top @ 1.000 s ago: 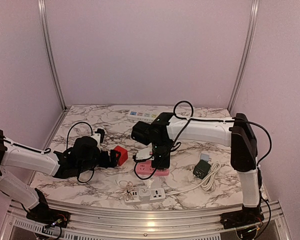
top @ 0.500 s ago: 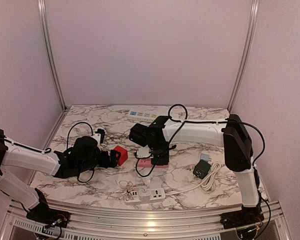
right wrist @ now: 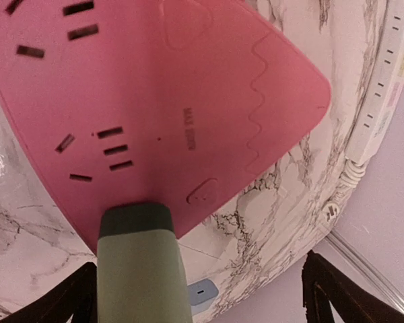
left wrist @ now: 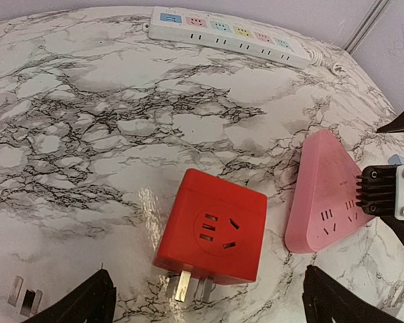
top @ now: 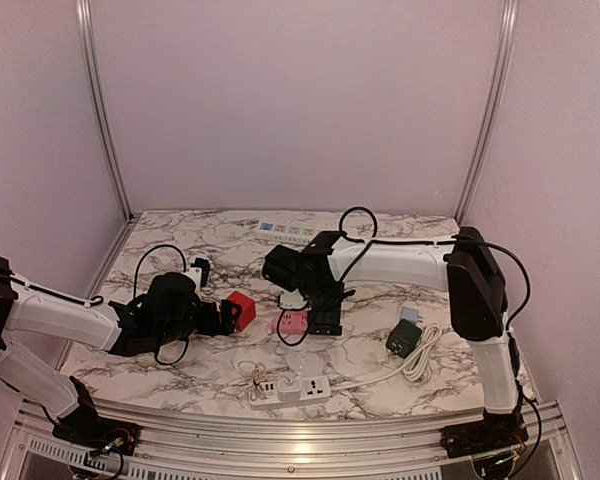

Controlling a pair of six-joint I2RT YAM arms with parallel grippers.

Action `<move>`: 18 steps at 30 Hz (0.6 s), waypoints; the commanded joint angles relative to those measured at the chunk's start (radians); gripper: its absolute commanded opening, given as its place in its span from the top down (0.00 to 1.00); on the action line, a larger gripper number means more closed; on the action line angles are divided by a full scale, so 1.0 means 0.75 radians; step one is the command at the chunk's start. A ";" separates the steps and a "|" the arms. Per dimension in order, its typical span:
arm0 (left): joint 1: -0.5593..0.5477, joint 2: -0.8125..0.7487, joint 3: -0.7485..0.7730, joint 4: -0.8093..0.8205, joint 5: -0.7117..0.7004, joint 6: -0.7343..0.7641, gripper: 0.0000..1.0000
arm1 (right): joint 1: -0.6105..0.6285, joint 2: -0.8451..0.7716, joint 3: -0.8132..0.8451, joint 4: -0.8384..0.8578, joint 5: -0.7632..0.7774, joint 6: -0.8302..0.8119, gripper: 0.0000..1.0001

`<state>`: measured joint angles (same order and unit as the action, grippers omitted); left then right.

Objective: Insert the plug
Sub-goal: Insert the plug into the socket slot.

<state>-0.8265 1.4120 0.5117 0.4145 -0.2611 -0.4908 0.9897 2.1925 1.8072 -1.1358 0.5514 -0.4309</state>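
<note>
Seen from above, the left gripper point(top: 223, 318) lay just left of the red cube adapter point(top: 242, 310) on the marble table point(top: 380, 290), and the right gripper point(top: 323, 322) hung over the pink triangular socket point(top: 292, 322). The left wrist camera showed its fingers point(left wrist: 87, 303) spread wide, with the adapter lying untouched just ahead, prongs toward the lens. The right wrist camera showed those jaws also parted, clear of the grey-green plug point(right wrist: 143, 262) standing on the pink socket.

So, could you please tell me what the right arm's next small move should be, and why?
Probably draw the right claw straight back from the pink socket: its fingers stand wide apart, clear of the grey-green plug between them at the socket's edge.
</note>
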 commanded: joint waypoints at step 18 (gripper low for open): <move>0.036 -0.045 0.003 0.000 -0.026 -0.023 0.01 | -0.277 -0.797 -0.763 0.453 0.454 1.011 0.01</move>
<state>-0.8085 1.4006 0.5133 0.4145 -0.2672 -0.4988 0.8845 1.7252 1.2587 -0.8589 0.9375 0.0834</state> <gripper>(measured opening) 0.989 0.985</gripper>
